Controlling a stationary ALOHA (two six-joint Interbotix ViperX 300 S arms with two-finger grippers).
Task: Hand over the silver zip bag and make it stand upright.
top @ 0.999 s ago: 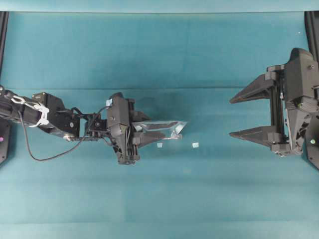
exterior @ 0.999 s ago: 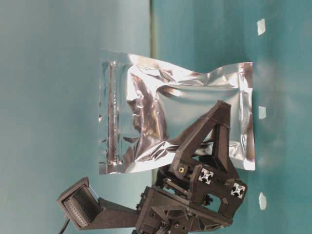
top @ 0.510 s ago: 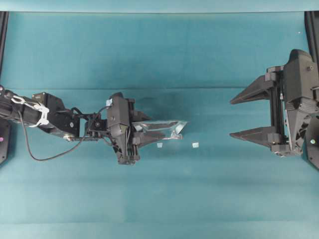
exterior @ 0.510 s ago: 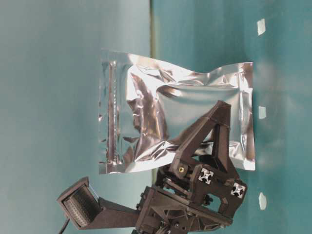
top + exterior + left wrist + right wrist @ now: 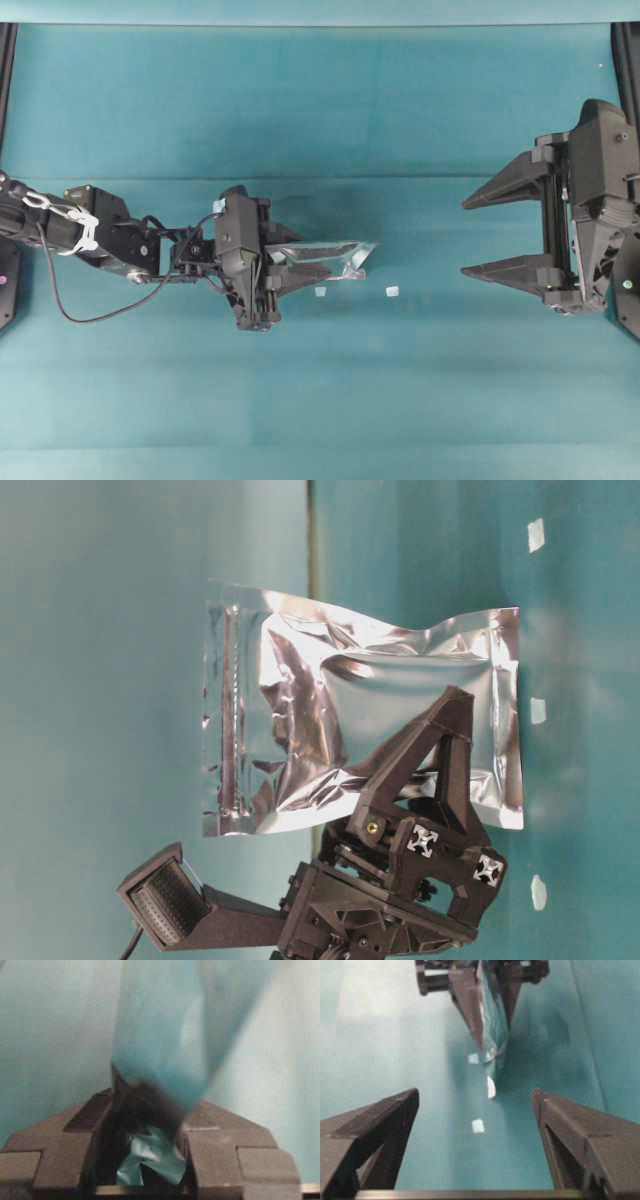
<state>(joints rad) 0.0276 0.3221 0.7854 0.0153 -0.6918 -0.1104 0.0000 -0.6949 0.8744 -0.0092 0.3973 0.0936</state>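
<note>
Nothing has shifted since the earlier frames: both arms and the bag sit exactly as before.

Overhead view. Left gripper (image 5: 300,268), mid-left of the teal table (image 5: 330,110), jaws closed on the silver zip bag (image 5: 338,253). Bag seen edge-on as a thin crinkled strip running rightward from the jaws. Right gripper (image 5: 500,230) at the right edge, jaws spread wide, nothing between them, well apart from the bag. Two small white scraps (image 5: 391,292) on the table, just beside the bag and between the grippers.

Table-level view (picture turned on its side). Silver zip bag (image 5: 330,695) shown broadside, rectangular, creased, zip strip along its left end. Left gripper (image 5: 440,770) pinches the bag at its lower right portion; one black finger crosses the foil.

Left wrist view. Left gripper (image 5: 150,1125) with foil crumpled between both pads; silver zip bag (image 5: 170,1035) extends away, blurred, mirroring the teal surface.

Right wrist view. Right gripper (image 5: 475,1105) fingers far apart in the foreground, empty. Silver zip bag (image 5: 492,1030) ahead, edge toward the camera, clamped by the left gripper (image 5: 487,1005) at the top of the picture; whether its lower edge touches the table cannot be told.
</note>
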